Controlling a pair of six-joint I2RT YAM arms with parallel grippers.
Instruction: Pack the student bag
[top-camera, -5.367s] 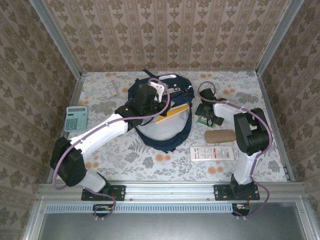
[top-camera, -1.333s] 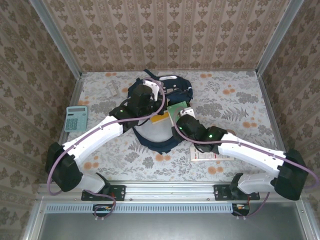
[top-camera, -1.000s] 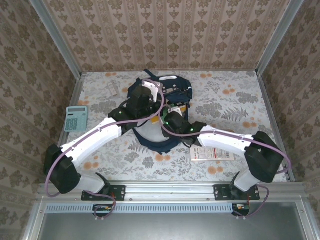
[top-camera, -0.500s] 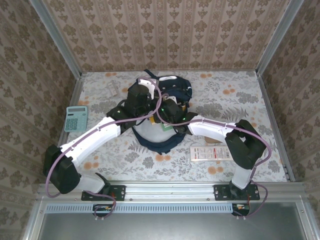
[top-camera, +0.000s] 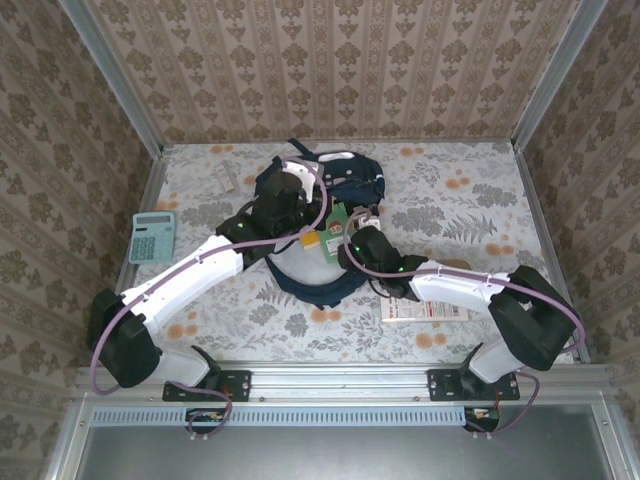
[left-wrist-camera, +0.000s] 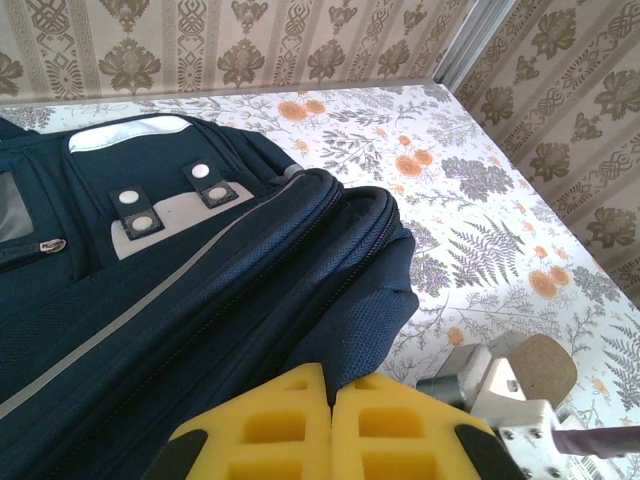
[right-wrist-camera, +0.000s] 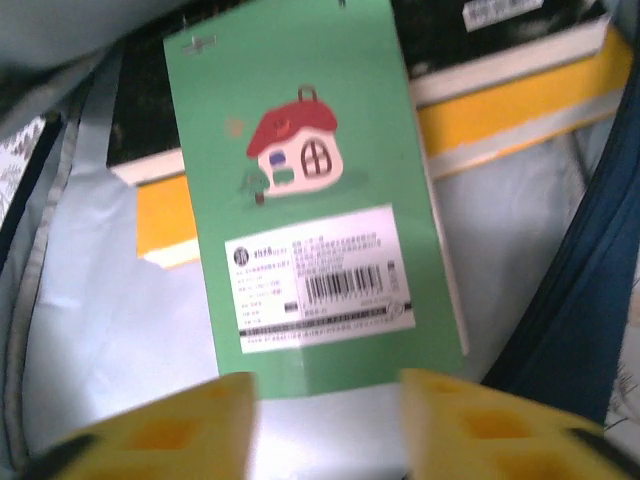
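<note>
No text, brand or number is reading clearly in any view.

The green card (right-wrist-camera: 310, 190) is carrying a drawing of a red-roofed house above a white label (right-wrist-camera: 320, 285). This label is showing a round mark (right-wrist-camera: 240, 255), a barcode (right-wrist-camera: 343, 290) and lines of small print, all too blurred to read.

A white sticker (right-wrist-camera: 505, 10) on the black-and-yellow book (right-wrist-camera: 520, 95) is bearing illegible lines.

In the top view, the white flat box (top-camera: 425, 305) is showing red print too small to read, as are the calculator (top-camera: 152, 237) keys.

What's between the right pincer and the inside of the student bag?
A green card with a little house on it, seen in the right wrist view, between the right pincer and the pale lining of the student bag.
</note>
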